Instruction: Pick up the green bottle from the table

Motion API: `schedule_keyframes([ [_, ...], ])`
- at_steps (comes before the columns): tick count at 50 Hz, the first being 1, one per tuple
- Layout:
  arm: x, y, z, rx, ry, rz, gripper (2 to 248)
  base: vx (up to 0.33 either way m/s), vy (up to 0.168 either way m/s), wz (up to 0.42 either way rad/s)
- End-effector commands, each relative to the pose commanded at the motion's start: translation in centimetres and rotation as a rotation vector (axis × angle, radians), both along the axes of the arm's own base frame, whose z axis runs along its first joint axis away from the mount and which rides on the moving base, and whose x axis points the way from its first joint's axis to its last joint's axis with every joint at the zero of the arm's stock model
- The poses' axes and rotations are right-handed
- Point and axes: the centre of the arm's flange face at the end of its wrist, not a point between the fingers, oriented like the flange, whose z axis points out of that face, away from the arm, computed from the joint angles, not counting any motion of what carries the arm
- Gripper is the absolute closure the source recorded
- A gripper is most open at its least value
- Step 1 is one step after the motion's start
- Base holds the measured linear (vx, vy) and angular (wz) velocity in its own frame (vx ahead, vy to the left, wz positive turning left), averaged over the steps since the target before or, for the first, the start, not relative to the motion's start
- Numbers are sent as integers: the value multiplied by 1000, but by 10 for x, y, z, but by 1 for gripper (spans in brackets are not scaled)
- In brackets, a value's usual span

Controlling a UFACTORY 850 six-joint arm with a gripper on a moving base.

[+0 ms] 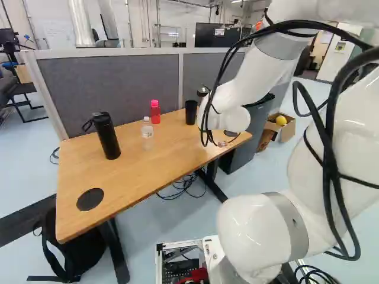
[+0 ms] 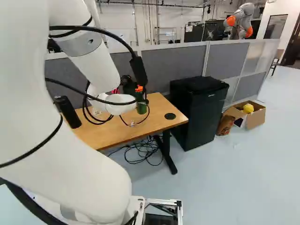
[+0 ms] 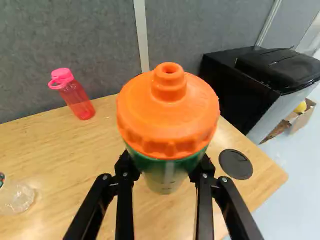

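In the right base view my gripper point(image 2: 128, 86) shows partly as a black shape beyond the white wrist, beside the green bottle point(image 2: 141, 107) with its orange cap. Seen from the wrist, the gripper point(image 3: 165, 186) is shut on the green bottle point(image 3: 167, 162), one finger on either side just under the cap. The bottle's big orange cap point(image 3: 167, 115) faces the camera and covers much of what lies behind. Whether the bottle's base touches the wooden table point(image 3: 65, 145) I cannot tell.
A pink bottle point(image 1: 155, 112), a clear bottle point(image 1: 147, 134) and a tall black bottle point(image 1: 106, 135) stand on the table. Behind it runs a grey partition point(image 1: 112, 89). A black cabinet point(image 2: 197, 112) stands past its end; another robot point(image 2: 241, 21) is farther off.
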Motion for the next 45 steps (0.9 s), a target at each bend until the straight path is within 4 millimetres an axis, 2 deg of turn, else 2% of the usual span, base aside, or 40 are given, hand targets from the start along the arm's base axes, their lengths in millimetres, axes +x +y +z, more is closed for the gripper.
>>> schedule_keyframes([
  [24, -10, 0, -4, 0, -11, 1, 138, 0, 0, 0],
  [45, -35, 0, -15, 0, -42, 1, 138, 0, 0, 0],
])
